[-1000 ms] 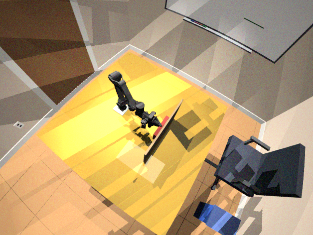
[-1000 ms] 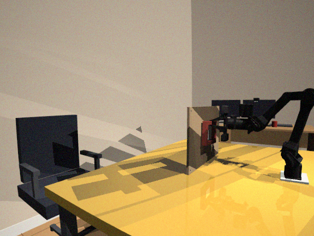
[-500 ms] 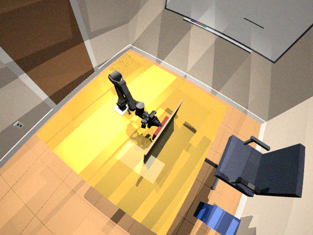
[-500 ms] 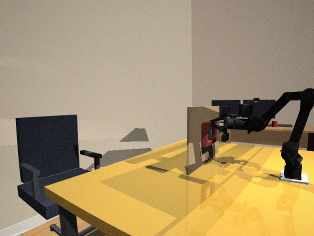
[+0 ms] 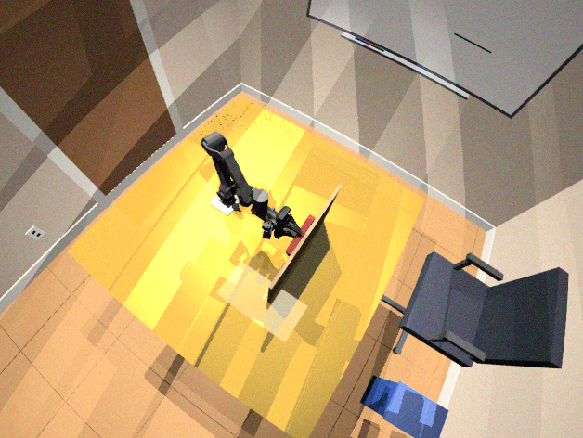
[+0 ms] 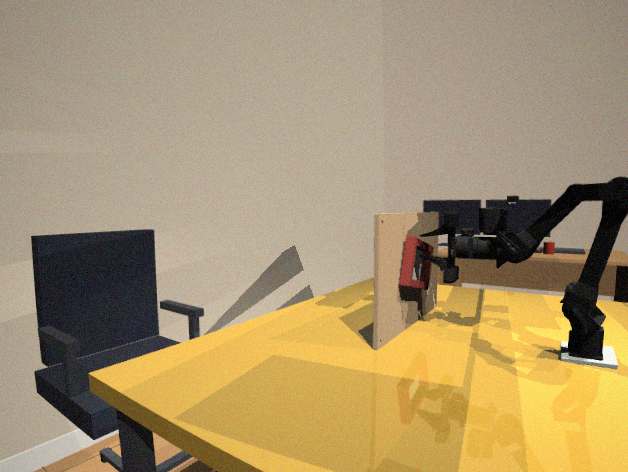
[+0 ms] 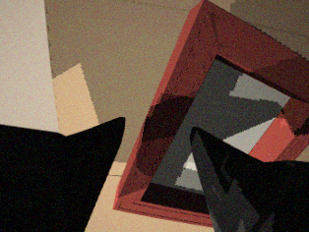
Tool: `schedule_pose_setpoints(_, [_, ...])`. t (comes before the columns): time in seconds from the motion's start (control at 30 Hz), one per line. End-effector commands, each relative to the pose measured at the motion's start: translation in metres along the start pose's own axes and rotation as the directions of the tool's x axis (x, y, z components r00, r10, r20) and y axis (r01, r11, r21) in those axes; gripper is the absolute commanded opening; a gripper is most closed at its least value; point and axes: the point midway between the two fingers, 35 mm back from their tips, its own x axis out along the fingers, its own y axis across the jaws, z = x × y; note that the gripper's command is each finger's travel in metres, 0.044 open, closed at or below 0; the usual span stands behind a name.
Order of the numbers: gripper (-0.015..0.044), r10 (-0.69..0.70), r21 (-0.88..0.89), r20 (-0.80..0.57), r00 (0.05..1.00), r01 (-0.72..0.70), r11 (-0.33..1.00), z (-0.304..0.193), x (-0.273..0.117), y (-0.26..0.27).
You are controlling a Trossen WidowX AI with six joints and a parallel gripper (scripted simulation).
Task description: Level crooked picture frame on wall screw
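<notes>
The red picture frame [image 5: 293, 246] [image 6: 407, 263] [image 7: 184, 81] is against the upright wooden board. In the wrist view it is clearly crooked: its left bar leans right toward the top, and its top bar slopes down to the right. My gripper [image 5: 300, 233] [image 6: 425, 247] [image 7: 158, 127] is open at the frame's front, with the left bar showing between its fingertips. The left finger is outside that bar and the right finger is over the grey picture area. Contact with the bar cannot be told. The screw and the strip behind the frame are hidden.
The wooden board [image 5: 330, 202] [image 6: 388, 284] [image 7: 98, 39] stands upright on the yellow table [image 5: 160, 282] [image 6: 314, 400]. A dark chair [image 5: 518, 320] [image 6: 96, 289] is beyond the table's edge, behind the board. Patchy shadows cross the board and table.
</notes>
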Motion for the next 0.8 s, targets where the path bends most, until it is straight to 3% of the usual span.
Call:
schedule_pose_setpoints(0.0, [0.0260,0.003,0.052,0.001,1.000,-0.003,0.999,0.002,-0.020,0.004])
schedule_pose_setpoints(0.33, [0.0260,0.003,0.280,0.003,1.000,-0.004,0.960,0.000,-0.096,-0.003])
schedule_pose_setpoints(0.47, [0.0260,0.011,0.257,0.005,1.000,-0.012,0.966,0.004,-0.096,0.005])
schedule_pose_setpoints(0.77, [0.0260,-0.002,0.276,0.003,1.000,0.001,0.961,0.004,-0.169,0.033])
